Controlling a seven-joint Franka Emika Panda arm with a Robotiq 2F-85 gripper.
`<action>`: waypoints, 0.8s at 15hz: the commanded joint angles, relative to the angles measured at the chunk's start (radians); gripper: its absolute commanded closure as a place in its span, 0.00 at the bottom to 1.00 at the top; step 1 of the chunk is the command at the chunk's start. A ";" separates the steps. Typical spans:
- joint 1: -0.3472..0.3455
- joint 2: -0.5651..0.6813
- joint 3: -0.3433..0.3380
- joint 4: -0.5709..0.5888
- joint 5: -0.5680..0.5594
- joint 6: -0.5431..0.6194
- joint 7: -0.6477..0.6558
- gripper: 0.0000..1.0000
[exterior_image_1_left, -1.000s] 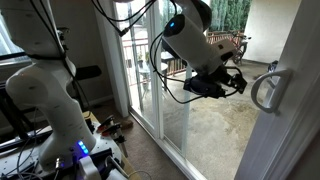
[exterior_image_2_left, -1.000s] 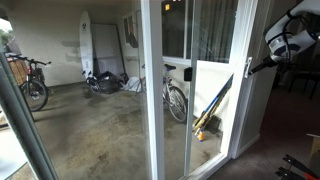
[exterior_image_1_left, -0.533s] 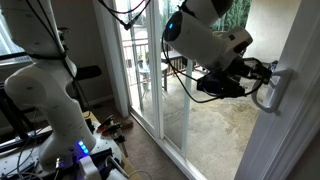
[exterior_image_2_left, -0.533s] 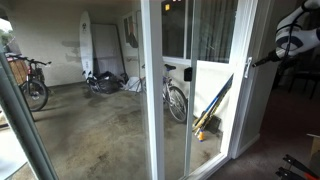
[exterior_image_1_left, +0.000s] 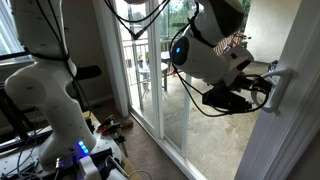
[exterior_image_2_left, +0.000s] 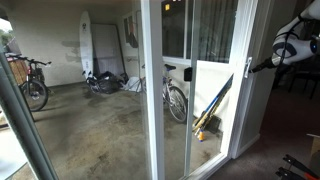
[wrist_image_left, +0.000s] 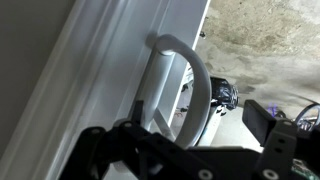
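Gripper (exterior_image_1_left: 261, 87) sat at the white sliding-door handle (wrist_image_left: 203, 85); it was open.

In an exterior view, a white surfboard (exterior_image_2_left: 87, 48) leans upright against the far wall, above a bare concrete floor (exterior_image_2_left: 90, 135). One bicycle (exterior_image_2_left: 30, 85) stands at the left edge. Another bicycle (exterior_image_2_left: 176, 97) stands behind the glass, with long-handled tools (exterior_image_2_left: 212, 108) leaning just beside it
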 joint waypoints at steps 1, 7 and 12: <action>0.004 0.011 -0.005 0.010 -0.011 0.000 0.001 0.00; 0.011 0.020 -0.016 0.026 -0.020 0.000 0.001 0.00; 0.012 0.020 -0.016 0.026 -0.020 0.000 0.001 0.00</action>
